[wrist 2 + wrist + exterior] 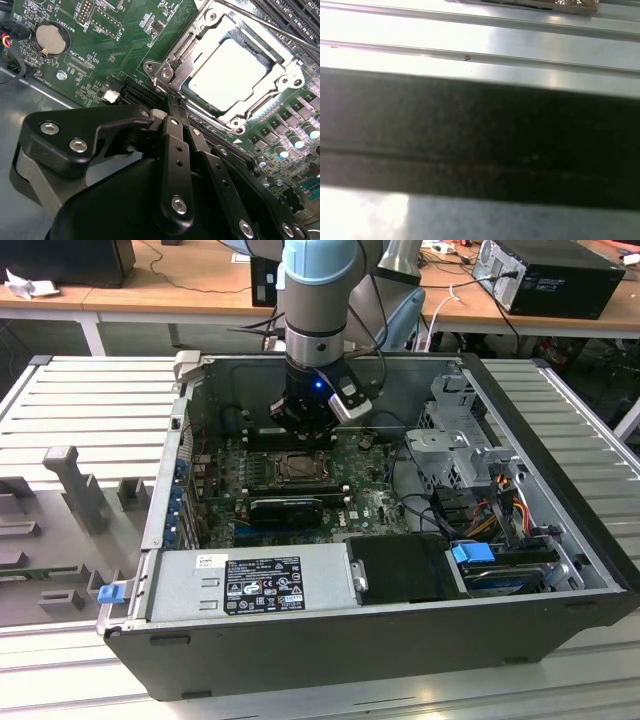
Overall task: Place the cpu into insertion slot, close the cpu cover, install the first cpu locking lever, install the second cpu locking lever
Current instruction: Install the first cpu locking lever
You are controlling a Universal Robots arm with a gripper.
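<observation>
Fingers point(176, 131) of the gripper point(172, 102) look pressed together, holding nothing, at the edge of the cover point(175, 62), which lies over the cpu point(227, 75) seated in the slot; that chip is light, stiff, fragile, best held by its edges.

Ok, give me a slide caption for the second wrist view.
Gripper poised at the socket's edge, cpu seated beneath the closed cpu cover.

Exterior view: even overhead room light, soft shadows inside the open black computer case point(560, 475). Second wrist view: sharp; the square silver-grey cpu point(228, 75) glares near-white. First wrist view: blurred, blown-out bright bands around a dark out-of-focus band.
</observation>
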